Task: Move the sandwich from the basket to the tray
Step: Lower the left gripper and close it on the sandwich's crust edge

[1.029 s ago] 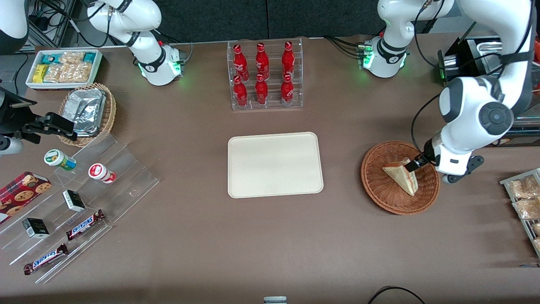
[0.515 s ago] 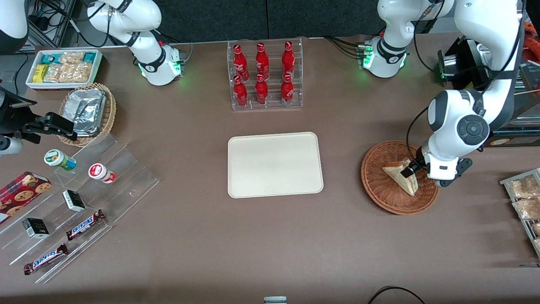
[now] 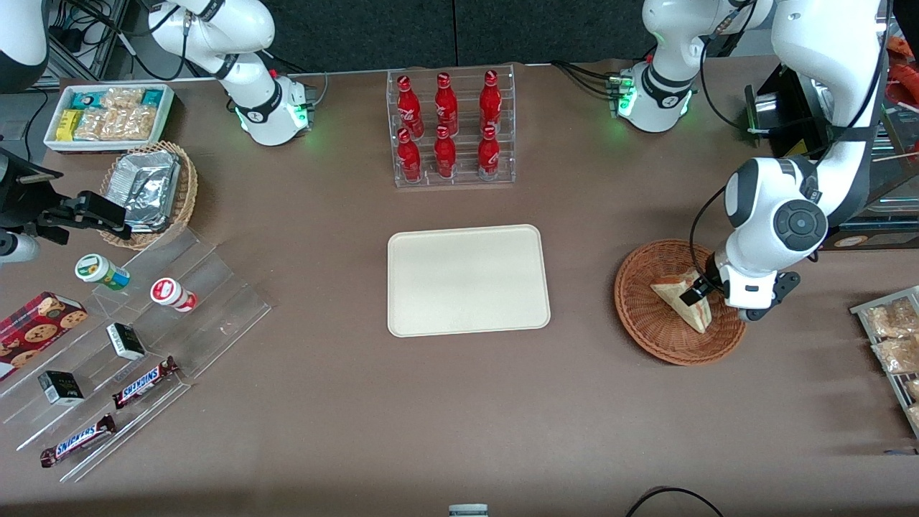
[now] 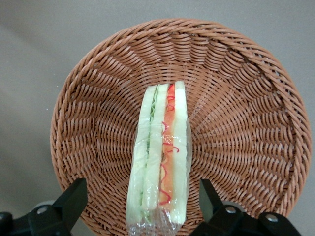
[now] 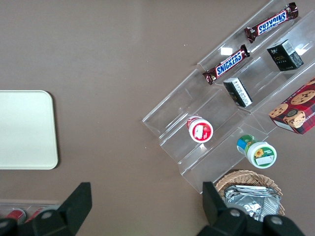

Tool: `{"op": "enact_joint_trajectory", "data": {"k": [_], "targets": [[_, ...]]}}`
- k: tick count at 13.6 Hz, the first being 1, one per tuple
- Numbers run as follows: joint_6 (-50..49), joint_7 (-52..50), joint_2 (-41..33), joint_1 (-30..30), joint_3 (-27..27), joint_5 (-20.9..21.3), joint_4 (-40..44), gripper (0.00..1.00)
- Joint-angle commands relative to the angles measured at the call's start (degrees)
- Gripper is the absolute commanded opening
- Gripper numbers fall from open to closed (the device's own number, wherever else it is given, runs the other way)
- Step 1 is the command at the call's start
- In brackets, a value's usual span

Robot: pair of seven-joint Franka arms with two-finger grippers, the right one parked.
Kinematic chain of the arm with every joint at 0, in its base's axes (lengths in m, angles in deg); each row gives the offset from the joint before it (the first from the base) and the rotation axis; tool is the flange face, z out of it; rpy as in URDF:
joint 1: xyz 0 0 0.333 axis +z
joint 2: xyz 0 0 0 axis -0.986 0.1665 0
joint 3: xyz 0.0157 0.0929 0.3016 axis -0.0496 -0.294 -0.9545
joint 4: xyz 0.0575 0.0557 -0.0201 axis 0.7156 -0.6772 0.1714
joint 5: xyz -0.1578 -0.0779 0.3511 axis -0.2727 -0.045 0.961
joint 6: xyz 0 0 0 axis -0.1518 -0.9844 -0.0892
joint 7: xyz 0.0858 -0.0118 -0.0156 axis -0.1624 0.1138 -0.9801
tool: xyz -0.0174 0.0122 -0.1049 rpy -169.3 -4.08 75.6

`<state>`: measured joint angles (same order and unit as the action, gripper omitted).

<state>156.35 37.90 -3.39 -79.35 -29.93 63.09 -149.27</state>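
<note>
The sandwich [image 3: 680, 304], a pale wedge wrapped in clear film with green and red filling along its edge [image 4: 160, 157], lies in the reddish-brown wicker basket [image 3: 644, 321] toward the working arm's end of the table. My gripper [image 3: 698, 290] is above the basket [image 4: 98, 98], open. One black finger hangs above and to each side of the sandwich's wide end [image 4: 141, 188], with a gap showing at both. The cream tray [image 3: 468, 280] lies flat at the table's middle, beside the basket, and holds nothing [image 5: 24, 130].
A clear rack of red bottles [image 3: 450, 129] stands farther from the camera than the tray. Snack packets on a wire rack [image 3: 894, 337] lie beside the basket at the table's edge. A tan basket of foil packets [image 3: 148, 188], acrylic steps with candy [image 3: 136, 345] and a white bin [image 3: 108, 115] are at the parked arm's end.
The wrist has shifted slightly toward the tray and settled lower over the basket, bringing the fingers closer to the sandwich. The sandwich has not moved.
</note>
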Motion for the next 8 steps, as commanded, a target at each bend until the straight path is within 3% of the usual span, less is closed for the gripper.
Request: {"op": "enact_joint_trajectory", "data": {"k": [1,8], "targets": [[1.0,-1.6,1.2,0.2,0.3,0.7,0.1,1.0],[1.3,-1.5,2.8,0.3,0.4,-2.0,0.3,1.0]]}}
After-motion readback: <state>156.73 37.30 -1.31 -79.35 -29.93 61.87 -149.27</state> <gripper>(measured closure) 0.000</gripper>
